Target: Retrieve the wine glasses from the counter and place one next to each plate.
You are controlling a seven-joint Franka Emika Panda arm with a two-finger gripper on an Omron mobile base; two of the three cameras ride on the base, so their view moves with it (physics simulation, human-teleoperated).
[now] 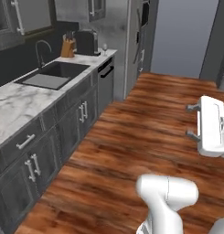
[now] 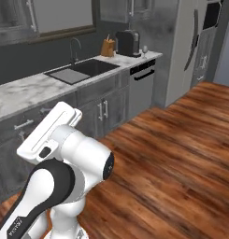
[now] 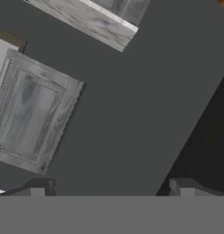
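Left base view: a tiny wine glass (image 1: 104, 47) stands upright at the far end of the tabletop (image 1: 22, 103), beside the coffee machine (image 1: 87, 42), barely readable.

Right base view: same glass (image 2: 145, 49), stem vertical.

Hand view: the pincer (image 3: 111, 188) has its tips spread wide, empty, facing a cabinet door (image 3: 29, 112), well away from the glass.

A knife block (image 1: 67, 47) stands beside a black coffee machine (image 1: 87, 42), faucet (image 1: 40, 49) nearby.
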